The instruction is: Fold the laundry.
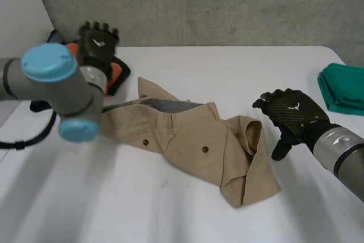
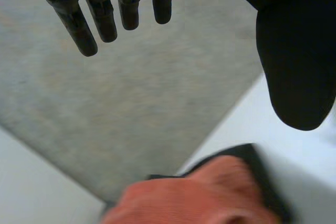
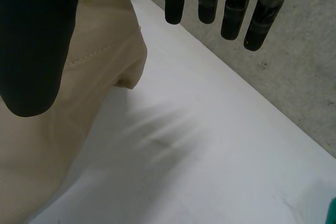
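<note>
— While both arms are over the white table (image 1: 227,64), where is item 1, the khaki shorts (image 1: 193,140)?

— Item 1 lies near the middle of the table, spread out flat at the waistband end. The grey inner lining shows along the waistband edge, and 2 dark buttons face up. The end nearest the right arm is bunched and folded over on itself.

— State of the left hand (image 1: 98,41)?

— Fingers straight and spread, thumb set well apart, holding nothing. It is raised at the far left corner of the table, above an orange and black cloth (image 1: 118,73). The left wrist view shows that cloth below the fingertips, apart from them. This hand is well apart from the shorts.

— State of the right hand (image 1: 291,115)?

— Wide as well: fingers extended, thumb apart, nothing grasped. It sits just beside the bunched end of the shorts. The right wrist view shows the khaki fabric on the thumb side and bare table under the fingers. Contact with the fabric cannot be confirmed.

— Other items?

— 1 folded teal cloth (image 1: 344,89) lies at the table's right edge, beyond the right hand.
</note>
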Controlling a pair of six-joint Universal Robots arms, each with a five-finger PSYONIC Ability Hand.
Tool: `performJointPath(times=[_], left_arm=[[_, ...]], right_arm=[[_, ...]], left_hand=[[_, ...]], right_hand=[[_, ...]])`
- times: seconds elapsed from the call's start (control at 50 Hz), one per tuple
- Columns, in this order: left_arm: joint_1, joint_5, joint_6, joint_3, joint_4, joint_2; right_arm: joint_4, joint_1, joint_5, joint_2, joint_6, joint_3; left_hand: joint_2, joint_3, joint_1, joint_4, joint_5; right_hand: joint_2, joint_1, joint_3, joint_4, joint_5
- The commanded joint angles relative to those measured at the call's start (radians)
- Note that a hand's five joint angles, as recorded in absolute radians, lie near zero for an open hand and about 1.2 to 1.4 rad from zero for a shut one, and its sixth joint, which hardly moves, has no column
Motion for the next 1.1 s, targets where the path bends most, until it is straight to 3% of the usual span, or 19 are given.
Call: performJointPath(times=[0.02, 0.14, 0.32, 0.48, 0.66, 0.76, 0.96, 1.02, 1.1], left_arm=[[-0.100, 0.049, 0.000, -0.231, -0.118, 0.142], [-0.109, 0.106, -0.004, -0.349, -0.224, 0.208], [-0.097, 0.108, -0.006, -0.342, -0.174, 0.165], [-0.091, 0.105, -0.006, -0.319, -0.083, 0.100], [-0.074, 0.082, 0.005, -0.290, 0.000, 0.162], [-0.055, 0.002, 0.005, -0.178, 0.024, 0.179], [-0.161, -0.014, -0.001, -0.024, 0.035, 0.185], [-0.178, -0.015, 0.002, -0.070, -0.015, 0.202], [-0.174, -0.007, -0.004, -0.176, -0.160, 0.251]], right_arm=[[0.021, 0.000, -0.005, -0.062, -0.001, -0.005], [0.083, 0.002, -0.043, -0.118, -0.035, -0.006], [0.085, 0.090, -0.077, -0.040, -0.130, 0.011], [0.080, 0.124, -0.049, 0.077, -0.177, 0.002], [0.046, 0.115, -0.009, 0.016, -0.159, -0.024], [0.016, 0.075, 0.023, -0.042, -0.113, -0.038], [0.009, 0.006, 0.034, -0.067, 0.016, -0.059], [0.009, 0.009, 0.032, -0.065, 0.016, -0.047], [0.005, 0.008, 0.031, -0.064, 0.014, -0.038]], left_hand=[[-0.029, -0.036, -0.011, -0.027, -0.045], [-0.017, -0.024, 0.000, -0.016, -0.033], [0.114, 0.107, 0.132, 0.116, 0.098], [1.191, 1.184, 1.209, 1.193, 1.175], [1.192, 1.185, 1.210, 1.194, 1.176], [1.192, 1.185, 1.210, 1.194, 1.176], [1.192, 1.185, 1.210, 1.194, 1.176], [0.352, 0.345, 0.370, 0.354, 0.336], [0.165, 0.158, 0.183, 0.167, 0.149]], right_hand=[[-0.048, -0.029, -0.041, -0.061, -0.069], [-0.048, -0.029, -0.041, -0.061, -0.069], [-0.048, -0.029, -0.041, -0.061, -0.069], [0.004, 0.022, 0.010, -0.009, -0.017], [-0.048, -0.029, -0.041, -0.061, -0.069], [-0.048, -0.029, -0.041, -0.061, -0.069], [-0.048, -0.029, -0.041, -0.061, -0.069], [-0.048, -0.029, -0.041, -0.061, -0.069], [-0.048, -0.029, -0.041, -0.061, -0.069]])
